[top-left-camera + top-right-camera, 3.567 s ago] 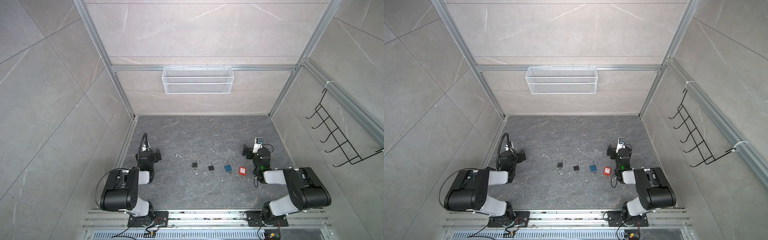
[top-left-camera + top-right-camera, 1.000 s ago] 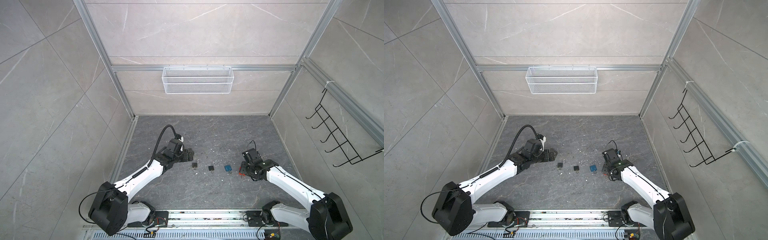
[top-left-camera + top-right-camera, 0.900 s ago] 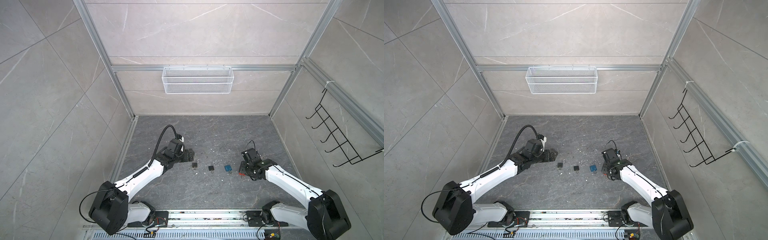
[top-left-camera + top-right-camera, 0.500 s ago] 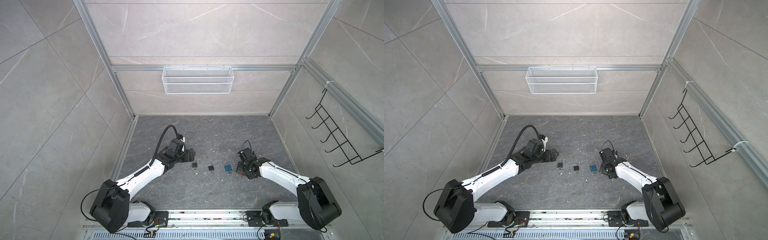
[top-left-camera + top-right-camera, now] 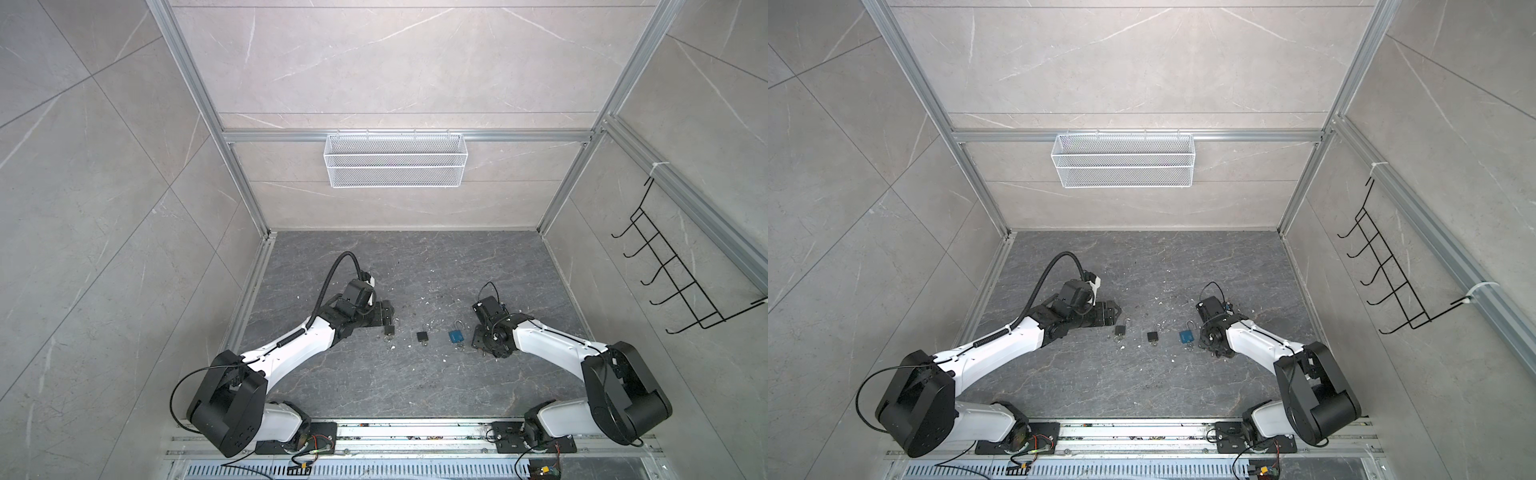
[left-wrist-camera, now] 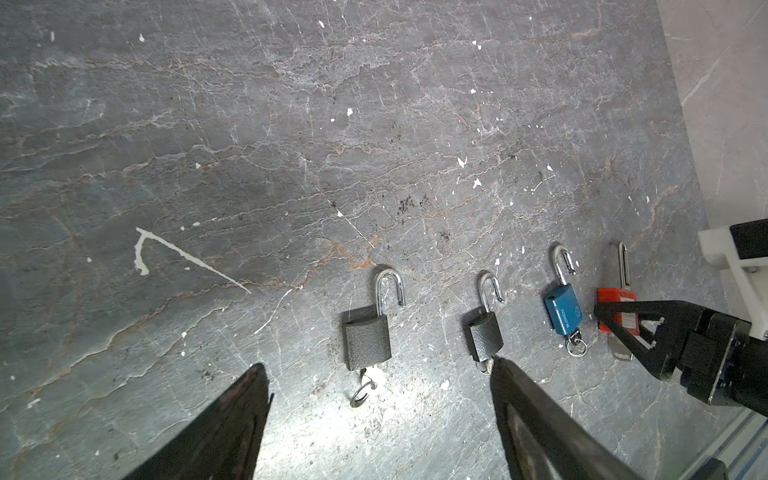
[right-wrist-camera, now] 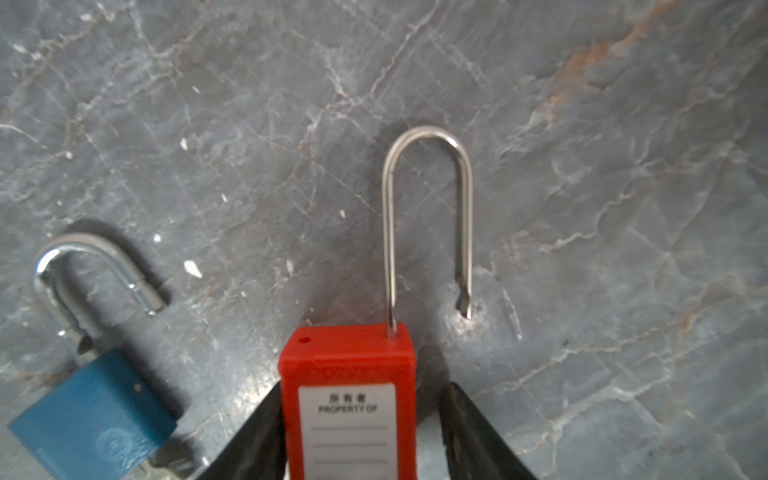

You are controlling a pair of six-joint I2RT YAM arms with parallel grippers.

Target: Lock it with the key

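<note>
Four padlocks lie in a row on the dark stone floor, shackles open, each with a key in its base. They are a grey padlock (image 6: 368, 340), a small black padlock (image 6: 484, 334), a blue padlock (image 6: 563, 309) and a red padlock (image 7: 349, 361). My left gripper (image 6: 378, 370) is open, just short of the grey padlock's key ring (image 6: 362, 394). My right gripper (image 7: 363, 386) is open and straddles the red padlock's body. One finger lies against it and a gap shows at the other. In both top views the right gripper (image 5: 478, 337) hides the red padlock.
A white wire basket (image 5: 395, 166) hangs on the back wall. A black hook rack (image 5: 673, 286) is fixed to the right wall. White chips and a pale scratch (image 6: 183, 255) mark the floor (image 5: 415, 257). Metal frame rails run along the floor's left edge (image 5: 249, 299).
Both arms have come out from their folded rest. Over the last second the right gripper slid left over the red padlock, covering it from above. The left gripper crept toward the grey padlock.
</note>
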